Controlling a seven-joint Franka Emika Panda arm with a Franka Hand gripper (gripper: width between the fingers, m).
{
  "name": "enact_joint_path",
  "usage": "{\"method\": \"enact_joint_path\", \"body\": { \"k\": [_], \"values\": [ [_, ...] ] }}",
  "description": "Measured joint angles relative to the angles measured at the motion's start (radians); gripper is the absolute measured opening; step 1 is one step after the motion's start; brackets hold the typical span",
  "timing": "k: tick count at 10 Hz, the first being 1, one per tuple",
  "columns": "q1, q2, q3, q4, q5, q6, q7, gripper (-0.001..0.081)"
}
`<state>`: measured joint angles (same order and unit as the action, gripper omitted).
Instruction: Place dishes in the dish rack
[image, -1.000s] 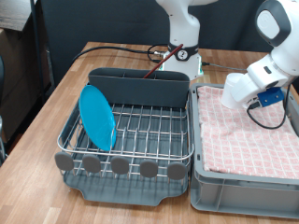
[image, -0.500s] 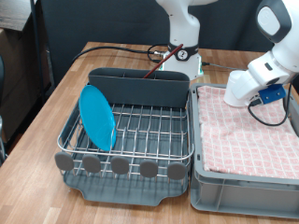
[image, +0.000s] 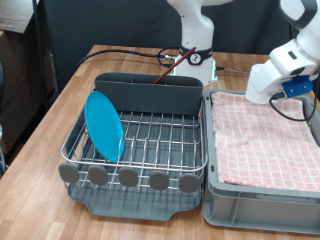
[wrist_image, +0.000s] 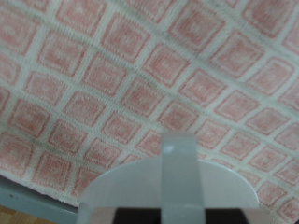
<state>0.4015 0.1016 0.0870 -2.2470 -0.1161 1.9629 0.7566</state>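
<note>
1. Now the dish rack (image: 140, 140) sits on the wooden worktop (image: 70, 100), its round grey end caps along the edge nearest the exterior view's bottom.
2. Inside the rack, the light-blue plate (image: 103, 125) stands on edge in the wire grid, toward the rack's side on the exterior view's left.
3. At the rack's far end is the dark grey caddy (image: 150, 92), and the reddish-brown wooden spoon (image: 168, 65) leans out of it, handle up.
4. Just beside the rack, on the exterior view's right, stands the grey bin (image: 262, 190) lined with the pink checked cloth (image: 265, 140).
5. Above that bin's far corner, well apart from the rack, hangs the tool (image: 268, 82).
6. In the wrist view the tool (wrist_image: 177, 177) shows as dark fingertips at the bottom edge; I cannot tell how far its fingers are spread.
7. The white cup shows in the wrist view, held by the tool.
</note>
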Motion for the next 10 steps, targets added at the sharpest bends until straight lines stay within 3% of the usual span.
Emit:
{"method": "enact_joint_path", "body": {
  "k": [4, 7, 10],
  "values": [
    [-0.004, -0.073, -0.036, 0.027, -0.082, 0.075, 0.134, 0.0072],
    [-0.004, -0.061, -0.045, 0.037, -0.119, 0.096, 0.172, 0.0072],
    [-0.019, -0.038, -0.091, 0.084, -0.109, 0.146, 0.193, 0.0072]
  ]
}}
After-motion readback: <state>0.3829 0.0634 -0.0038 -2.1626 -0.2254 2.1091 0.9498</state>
